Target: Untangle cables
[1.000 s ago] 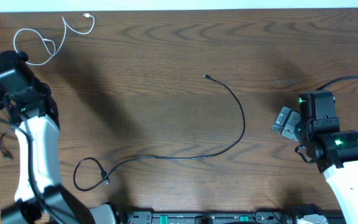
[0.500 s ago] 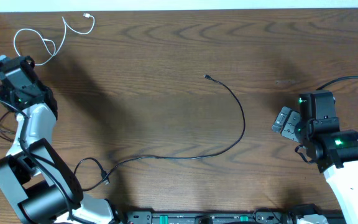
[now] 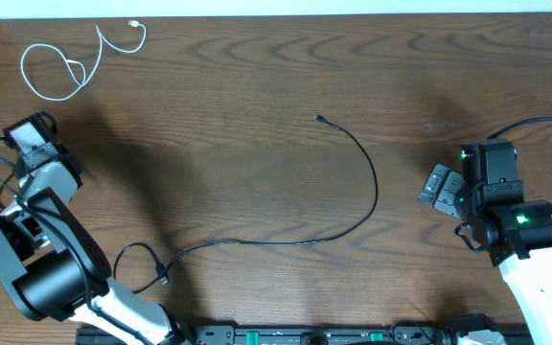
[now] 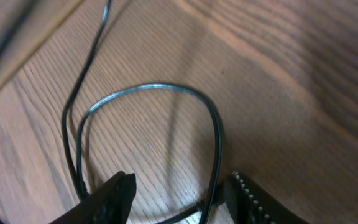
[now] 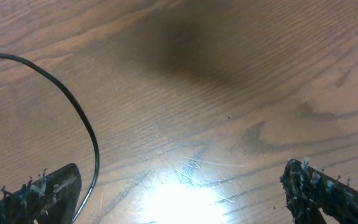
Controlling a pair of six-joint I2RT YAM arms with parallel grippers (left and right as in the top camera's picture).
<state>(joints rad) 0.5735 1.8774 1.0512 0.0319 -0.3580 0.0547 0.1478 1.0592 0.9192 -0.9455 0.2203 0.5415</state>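
We see a dark brown, wood-grained tabletop (image 3: pixel 257 86) with a pale strip along its far edge. The white cable (image 3: pixel 57 69) lies in loose loops at the far left corner, its small plug pointing left, well apart from the others. The long black cable (image 3: pixel 373 192) starts at a small plug near the middle, arcs right, and sweeps back left. It ends in a small loop at the near left, just beside the left arm's base.

In the left wrist view, the left claw (image 4: pixel 179 194) is half open and low over the wood. A thin black cord (image 4: pixel 160 87) curls in a loop ahead of it, with both strands running back between the fingers. We cannot tell whether it touches them, or which cable it is.

The right claw (image 5: pixel 179 186) is spread wide and holds nothing. It hovers at the right side of the tabletop, where a bright glare shows on the wood. A bend of the long black cable passes near its left finger.
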